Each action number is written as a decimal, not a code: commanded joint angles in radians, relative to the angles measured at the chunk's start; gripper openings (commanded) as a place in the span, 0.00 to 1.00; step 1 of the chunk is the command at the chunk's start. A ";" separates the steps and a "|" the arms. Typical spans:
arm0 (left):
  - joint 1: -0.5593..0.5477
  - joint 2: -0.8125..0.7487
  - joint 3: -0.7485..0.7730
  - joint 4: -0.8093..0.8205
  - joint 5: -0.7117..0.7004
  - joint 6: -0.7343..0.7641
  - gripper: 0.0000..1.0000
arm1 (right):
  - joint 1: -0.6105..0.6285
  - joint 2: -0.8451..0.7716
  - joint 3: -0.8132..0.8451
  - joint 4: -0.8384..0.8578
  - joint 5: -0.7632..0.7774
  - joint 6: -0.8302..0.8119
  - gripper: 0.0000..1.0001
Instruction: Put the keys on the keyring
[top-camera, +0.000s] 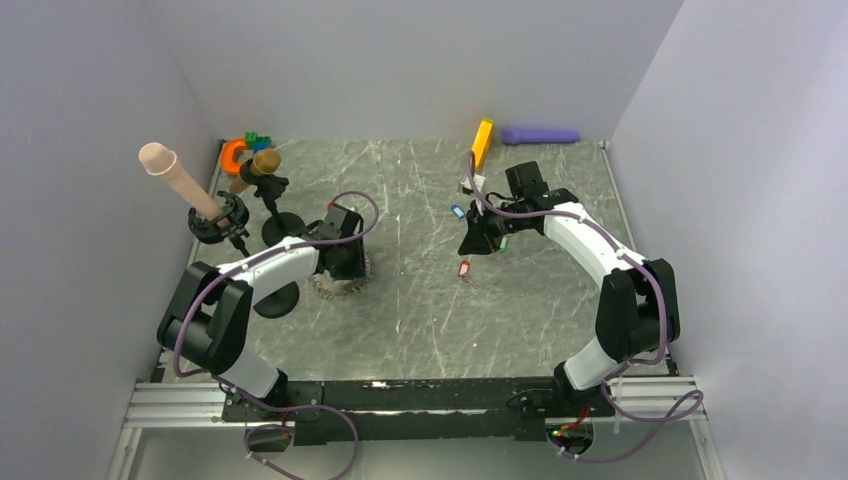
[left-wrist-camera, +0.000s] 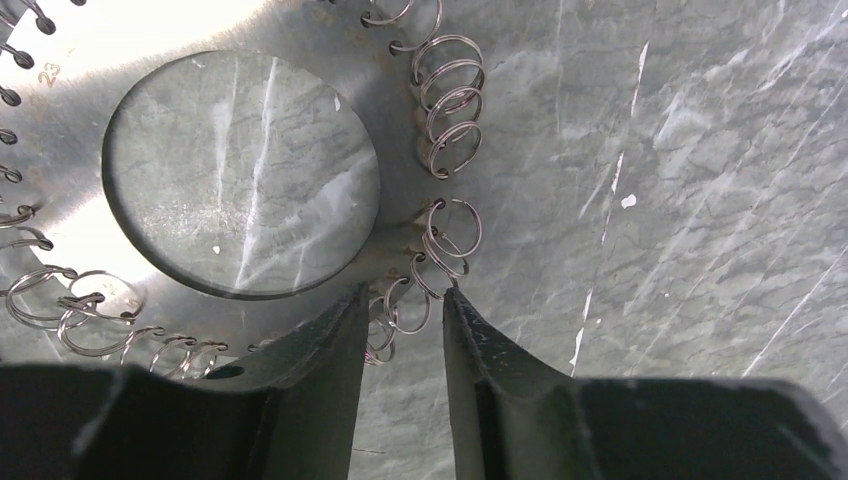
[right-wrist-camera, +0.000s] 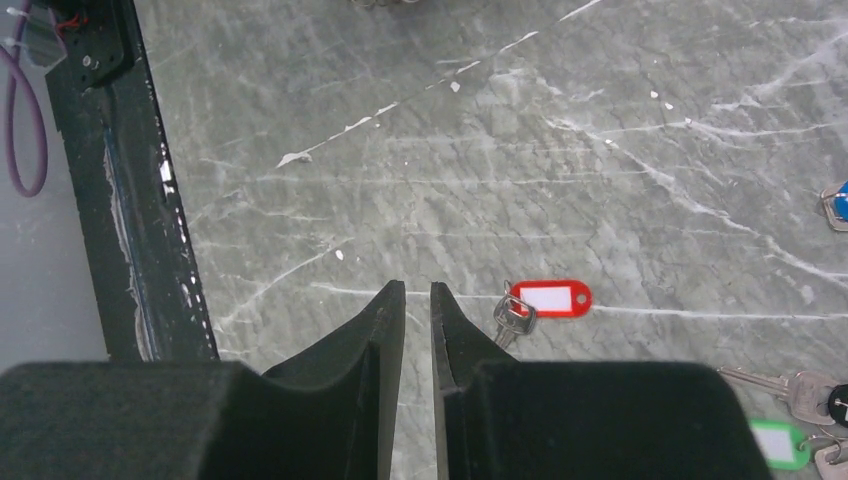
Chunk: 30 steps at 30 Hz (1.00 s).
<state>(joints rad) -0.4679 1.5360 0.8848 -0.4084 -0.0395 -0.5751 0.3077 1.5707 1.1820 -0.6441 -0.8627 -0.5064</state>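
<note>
The keyring (top-camera: 335, 287) is a silver toothed disc with a hollow centre, lying under my left gripper (top-camera: 345, 268). In the left wrist view it is a metal plate (left-wrist-camera: 60, 230) edged with wire split rings (left-wrist-camera: 450, 100). My left gripper (left-wrist-camera: 405, 292) is open, with a split ring lying between its tips. My right gripper (top-camera: 476, 244) hovers over the table with its jaws almost together and empty (right-wrist-camera: 417, 286). The red key (top-camera: 464, 268) lies just right of its tips (right-wrist-camera: 548, 298). The blue key (top-camera: 457, 211) shows at the frame edge (right-wrist-camera: 836, 206). The green key (right-wrist-camera: 778, 443) lies beside loose silver keys. The black key is hidden.
A long orange block (top-camera: 483, 141) and a purple cylinder (top-camera: 540, 134) lie at the back wall. Stands with round black bases (top-camera: 284, 228) hold a beige cylinder (top-camera: 178, 178) at the left. A black frame rail (right-wrist-camera: 130, 200) runs along the near table edge.
</note>
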 joint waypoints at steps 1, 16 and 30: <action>0.003 -0.034 0.020 0.009 0.016 -0.036 0.36 | -0.008 -0.035 0.007 0.029 -0.064 -0.012 0.20; -0.061 -0.068 -0.044 0.004 -0.081 -0.237 0.30 | -0.023 -0.054 -0.017 0.031 -0.110 -0.021 0.21; -0.061 -0.036 -0.090 0.048 -0.083 -0.295 0.30 | -0.036 -0.051 -0.014 0.014 -0.129 -0.035 0.21</action>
<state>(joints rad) -0.5243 1.4963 0.8059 -0.3927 -0.1104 -0.8356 0.2798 1.5497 1.1645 -0.6369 -0.9524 -0.5167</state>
